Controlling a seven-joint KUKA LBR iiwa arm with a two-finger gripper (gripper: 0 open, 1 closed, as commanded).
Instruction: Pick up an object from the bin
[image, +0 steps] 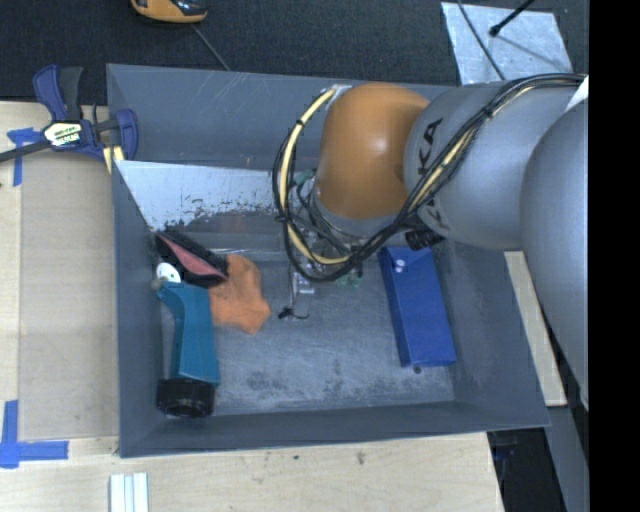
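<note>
My gripper (302, 288) hangs below the arm's wrist near the middle of the bin, low over the floor. Just left of it lies a crumpled orange cloth-like lump (240, 293), close to the gripper but apart from it. A flat blue rectangular box (419, 305) lies to the gripper's right, lengthwise along the bin's right side. Nothing shows in the gripper.
At the bin's left side a teal bottle-like thing with a black cap (193, 350) lies lengthwise. Above it sit a black and pink item (190, 256) and a small white piece (167, 271). The arm and its cables cover the bin's upper middle.
</note>
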